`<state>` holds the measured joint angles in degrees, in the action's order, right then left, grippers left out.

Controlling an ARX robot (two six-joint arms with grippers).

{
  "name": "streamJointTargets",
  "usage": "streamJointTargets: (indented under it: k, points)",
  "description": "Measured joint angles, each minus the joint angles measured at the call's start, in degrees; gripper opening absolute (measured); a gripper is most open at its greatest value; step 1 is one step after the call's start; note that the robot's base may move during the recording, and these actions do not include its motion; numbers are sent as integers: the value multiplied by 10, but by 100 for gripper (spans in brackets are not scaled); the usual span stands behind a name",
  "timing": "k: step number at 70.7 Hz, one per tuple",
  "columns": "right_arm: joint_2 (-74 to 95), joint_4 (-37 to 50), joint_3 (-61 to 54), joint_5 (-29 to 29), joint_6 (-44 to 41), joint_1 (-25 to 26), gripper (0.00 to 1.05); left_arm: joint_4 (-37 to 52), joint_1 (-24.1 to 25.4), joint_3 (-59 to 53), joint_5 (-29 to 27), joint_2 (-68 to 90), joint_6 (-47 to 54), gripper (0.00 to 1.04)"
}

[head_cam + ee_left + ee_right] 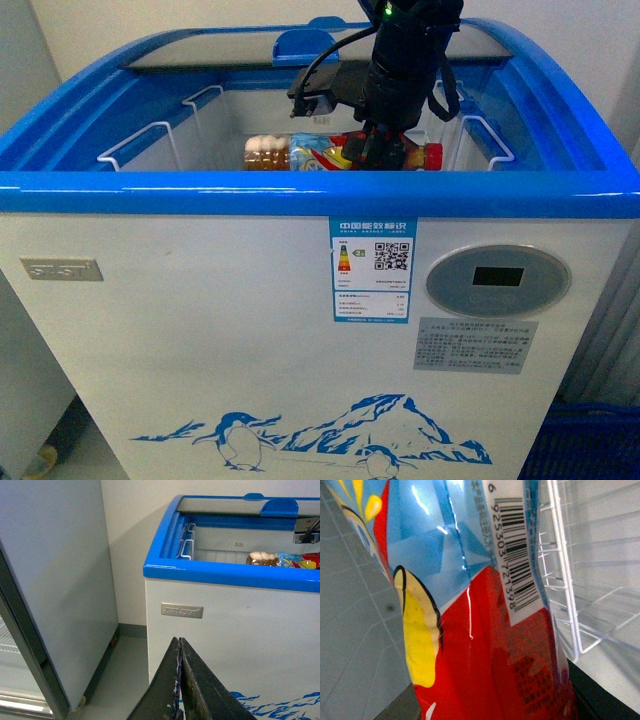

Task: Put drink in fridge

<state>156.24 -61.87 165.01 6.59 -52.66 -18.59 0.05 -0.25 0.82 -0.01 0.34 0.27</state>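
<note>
Drink (300, 153) lies sideways, clamped in right gripper (385, 148), low inside open fridge (300, 190) beside wire basket (150, 145), likely for laying down flat. Left gripper (179, 680) clenched, empty, parked outside in front. Lid (230, 45) slid back.

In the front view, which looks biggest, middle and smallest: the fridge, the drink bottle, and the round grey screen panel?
1. The fridge, by far the biggest.
2. The drink bottle, lying sideways inside.
3. The round grey panel, slightly smaller, though it sits nearer the camera, so that's unsure.
</note>
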Motion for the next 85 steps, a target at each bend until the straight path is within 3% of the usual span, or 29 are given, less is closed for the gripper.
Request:
streamJointTargets:
  k: [12,24,32,38,39,42,44,46,52,55,62,71,75,79,85]
  points:
    - [16,20,2,27,0,-3,45,0,0,0,0,0,0,3]
    - [35,10,2,18,-10,-3,46,0,0,0,0,0,0,3]
    - [30,8,2,1,-12,-3,72,0,0,0,0,0,0,3]
    - [23,10,3,-3,-11,-2,86,0,0,0,0,0,0,3]
    - [19,11,3,-6,-9,-1,93,0,0,0,0,0,0,3]
    - [17,11,3,-10,-8,0,96,0,0,0,0,0,0,3]
    - [12,11,3,-16,-5,1,103,0,0,0,0,0,0,3]
    - [10,11,3,-18,-4,1,104,0,0,0,0,0,0,3]
    - [-5,10,3,-45,14,5,93,0,0,0,0,0,0,3]
    - [-10,9,3,-50,14,5,92,0,0,0,0,0,0,3]
    - [-32,7,4,-76,41,10,104,0,0,0,0,0,0,3]
    - [-58,5,4,-108,80,21,89,0,0,0,0,0,0,3]
    - [-69,4,4,-125,98,28,92,0,0,0,0,0,0,3]
    - [-85,7,4,-146,139,37,104,0,0,0,0,0,0,3]
    - [-173,116,-112,-188,224,53,97,0,0,0,0,0,0,3]
